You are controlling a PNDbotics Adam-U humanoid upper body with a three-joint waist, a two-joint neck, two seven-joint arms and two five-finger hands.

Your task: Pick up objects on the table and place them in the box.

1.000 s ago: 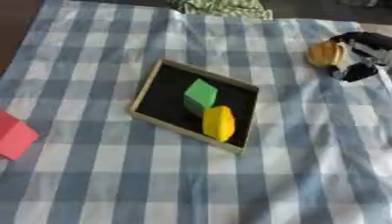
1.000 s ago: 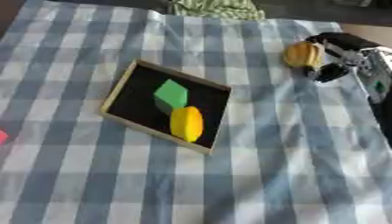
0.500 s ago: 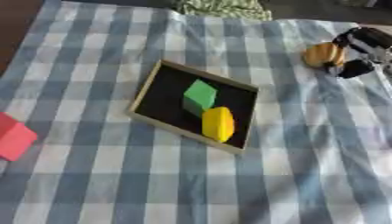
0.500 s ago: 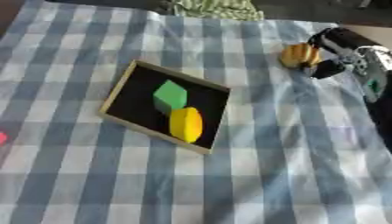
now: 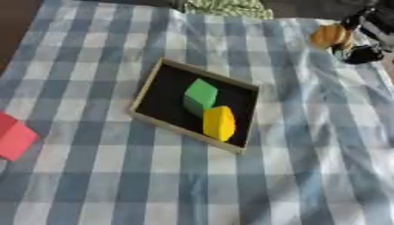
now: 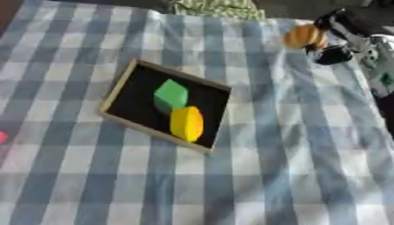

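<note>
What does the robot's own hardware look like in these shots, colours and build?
Only the right hand shows, at the upper right: black, rounded finger segments. Behind it the forearm looks grey-silver with dark sections. A green marking can be made out. The left hand is out of view.

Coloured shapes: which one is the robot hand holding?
The orange one, at the far right in the right robot hand. Green and yellow sit in the box.

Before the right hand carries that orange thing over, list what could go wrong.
The right hand holds the orange object at the table's far right corner, well away from the box; it could drop on the way. The green block and yellow piece leave much of the box free, so there is landing room on the left.
</note>
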